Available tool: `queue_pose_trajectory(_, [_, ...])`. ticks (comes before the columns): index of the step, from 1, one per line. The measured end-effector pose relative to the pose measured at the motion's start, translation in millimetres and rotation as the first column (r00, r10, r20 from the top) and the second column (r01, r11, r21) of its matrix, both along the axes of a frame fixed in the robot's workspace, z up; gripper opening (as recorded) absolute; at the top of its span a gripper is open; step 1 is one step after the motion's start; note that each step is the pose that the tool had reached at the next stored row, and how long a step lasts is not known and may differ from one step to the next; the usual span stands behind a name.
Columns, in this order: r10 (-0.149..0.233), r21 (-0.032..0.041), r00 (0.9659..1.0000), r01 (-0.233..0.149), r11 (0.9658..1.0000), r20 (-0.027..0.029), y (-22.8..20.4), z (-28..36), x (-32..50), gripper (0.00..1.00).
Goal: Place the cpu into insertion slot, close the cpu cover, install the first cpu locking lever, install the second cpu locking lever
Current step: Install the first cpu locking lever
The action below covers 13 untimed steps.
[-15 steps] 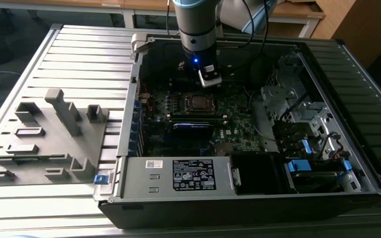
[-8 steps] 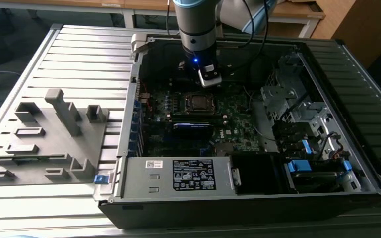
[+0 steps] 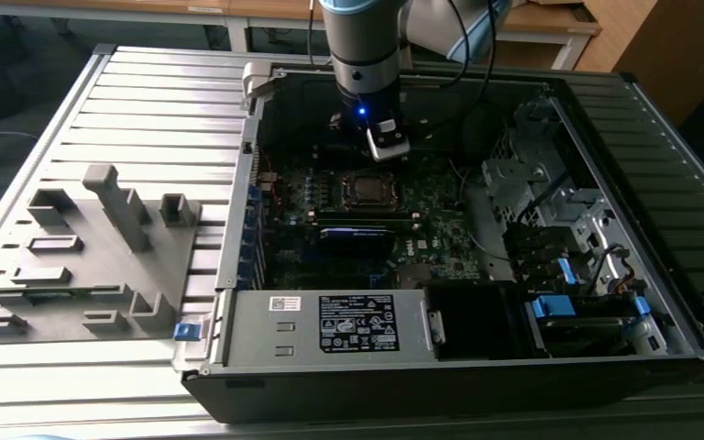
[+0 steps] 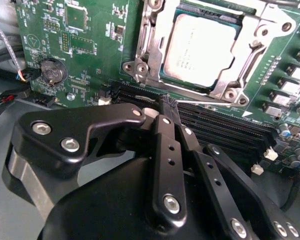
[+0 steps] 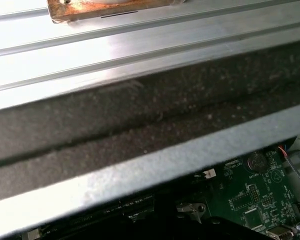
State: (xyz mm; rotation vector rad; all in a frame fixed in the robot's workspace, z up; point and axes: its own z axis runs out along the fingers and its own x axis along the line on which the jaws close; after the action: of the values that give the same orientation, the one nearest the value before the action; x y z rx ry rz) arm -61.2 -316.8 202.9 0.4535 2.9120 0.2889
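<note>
- A slatted grey metal table [image 3: 144, 101] takes up most of the exterior view, its ribs running from the exterior view's left to its right.
- Light falls bright on the table at the exterior view's left, while its far right side lies darker.
- Behind the table stands a wooden desk [image 3: 267, 9] on pale legs.
- A wooden cabinet [image 3: 658, 41] stands at the exterior view's upper right.
- Dark floor [image 3: 10, 55] shows under the desk.
- In the first wrist view, metal slats [image 5: 140, 45] glare almost white.
</note>
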Motion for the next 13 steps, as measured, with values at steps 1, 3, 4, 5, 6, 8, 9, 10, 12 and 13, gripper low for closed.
queue_pose_trajectory(1, [0.0, 0.0001, 1.0, 0.0, 1.0, 0.0, 0.4, 0.0, 0.0, 0.11])
queue_pose_trajectory(3, [0.0, 0.0004, 1.0, 0.0, 1.0, 0.0, 0.9, -0.1, 0.0, 0.11])
queue_pose_trajectory(4, [0.0, 0.0004, 1.0, 0.0, 1.0, 0.0, 0.9, 0.0, 0.0, 0.11])
queue_pose_trajectory(5, [0.0, 0.0003, 1.0, 0.0, 1.0, 0.0, 1.1, 0.0, 0.0, 0.11])
queue_pose_trajectory(6, [0.0, 0.0004, 1.0, 0.0, 1.0, 0.0, 1.2, -0.1, 0.0, 0.11])
queue_pose_trajectory(8, [0.0, 0.0004, 1.0, 0.0, 1.0, 0.0, 1.2, -0.1, 0.0, 0.11])
queue_pose_trajectory(9, [0.0, 0.0003, 1.0, 0.0, 1.0, 0.0, 1.2, -0.2, 0.0, 0.11])
queue_pose_trajectory(10, [0.0, 0.0003, 1.0, 0.0, 1.0, 0.0, 1.2, -0.4, 0.0, 0.11])
queue_pose_trajectory(12, [0.0, 0.0003, 1.0, 0.0, 1.0, -0.0001, 1.2, -0.5, 0.0, 0.11])
queue_pose_trajectory(13, [0.0, 0.0003, 1.0, 0.0, 1.0, 0.0, 1.2, -0.5, 0.0, 0.11])
